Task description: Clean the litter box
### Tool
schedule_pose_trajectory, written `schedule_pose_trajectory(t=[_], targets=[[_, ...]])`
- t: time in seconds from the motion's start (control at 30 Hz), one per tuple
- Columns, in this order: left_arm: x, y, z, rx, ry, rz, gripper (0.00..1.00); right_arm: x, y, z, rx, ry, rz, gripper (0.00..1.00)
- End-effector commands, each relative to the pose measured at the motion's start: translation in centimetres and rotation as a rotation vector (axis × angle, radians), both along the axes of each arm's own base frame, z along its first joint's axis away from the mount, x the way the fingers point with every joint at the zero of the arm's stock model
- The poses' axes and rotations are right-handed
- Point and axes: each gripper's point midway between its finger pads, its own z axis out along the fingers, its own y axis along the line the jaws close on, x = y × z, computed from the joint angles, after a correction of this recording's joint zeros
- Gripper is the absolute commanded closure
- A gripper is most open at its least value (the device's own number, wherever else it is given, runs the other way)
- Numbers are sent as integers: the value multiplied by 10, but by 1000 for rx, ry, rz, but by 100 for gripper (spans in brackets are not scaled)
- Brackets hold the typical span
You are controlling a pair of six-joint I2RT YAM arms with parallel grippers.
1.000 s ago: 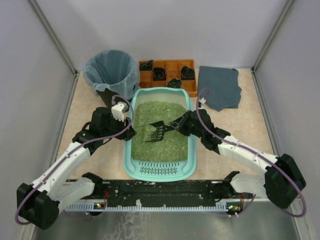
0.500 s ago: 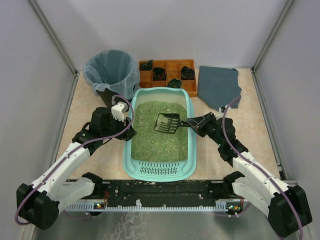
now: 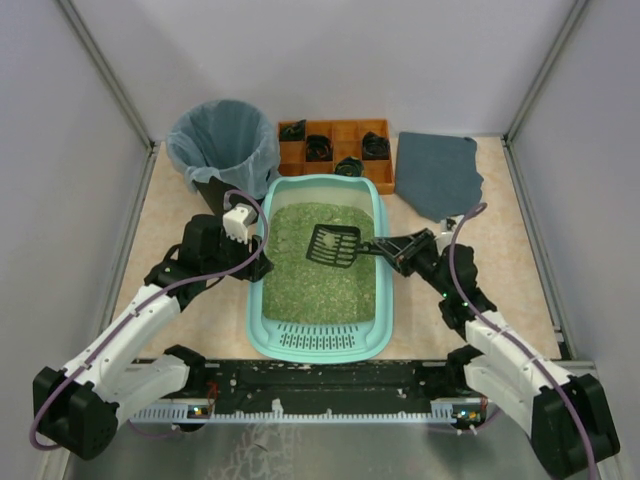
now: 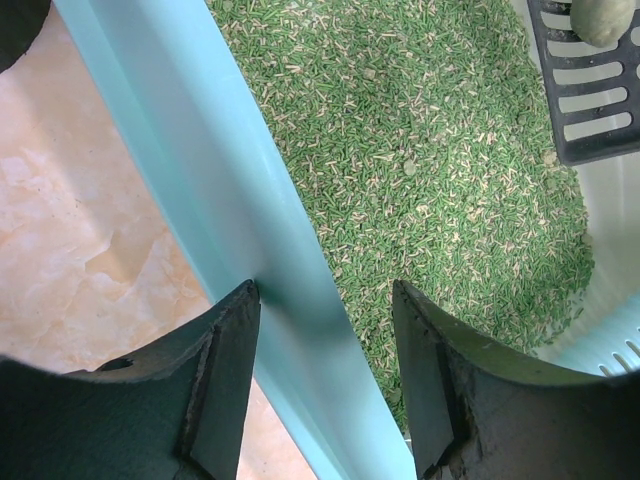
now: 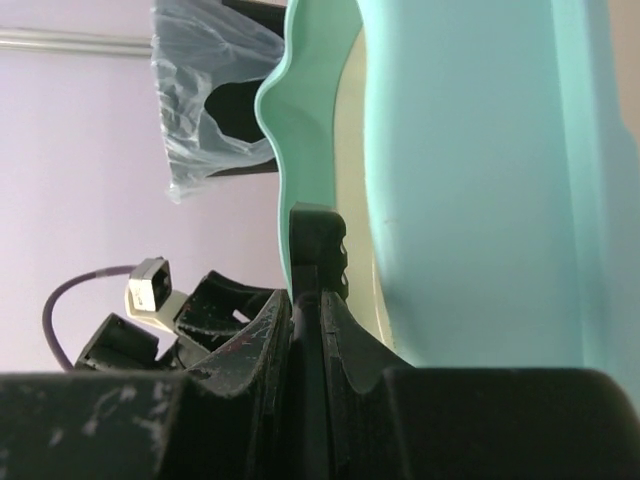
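The light-teal litter box [image 3: 318,343] holds green litter [image 3: 320,285] and sits mid-table. My left gripper [image 3: 256,262] straddles its left rim [image 4: 200,150], one finger outside and one over the litter [image 4: 420,150], not closed on the wall [image 4: 322,295]. My right gripper [image 3: 402,250] is shut on the handle [image 5: 318,240] of a black slotted scoop [image 3: 333,245], held level above the litter near the box's right rim. A grey-green clump [image 4: 603,18] lies on the scoop [image 4: 590,100]. The right wrist view [image 5: 307,300] shows the box's outer wall [image 5: 470,180].
A black bin with a clear bag [image 3: 222,140] stands back left of the box. An orange compartmented tray [image 3: 335,150] with dark items sits behind it. A grey cloth [image 3: 440,175] lies at the back right. Walls close in on both sides.
The right arm has lifted the scoop out of the litter, levelled it and drawn it a little right and back. The left arm has not moved.
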Motion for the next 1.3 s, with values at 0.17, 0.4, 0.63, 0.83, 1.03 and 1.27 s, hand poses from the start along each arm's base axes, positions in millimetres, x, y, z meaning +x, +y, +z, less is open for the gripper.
schedule_pose_trajectory(t=[0.17,0.4,0.63,0.83,1.03,1.27], targets=[[-7,-14,7,-43,-2,-66,39,11,2,36,50,-112,7,100],[-7,-14,7,-43,1,-67,38,13,10,54,53,-169,74,100],[-6,-14,6,-43,-4,-67,38,5,34,73,127,-226,187,100],[-5,-13,6,-38,-9,-56,38,10,36,73,87,-197,149,100],[-5,-12,3,-27,18,-48,38,19,23,62,86,-156,77,100],[-4,-12,4,-31,2,-49,37,16,52,77,46,-194,170,100]])
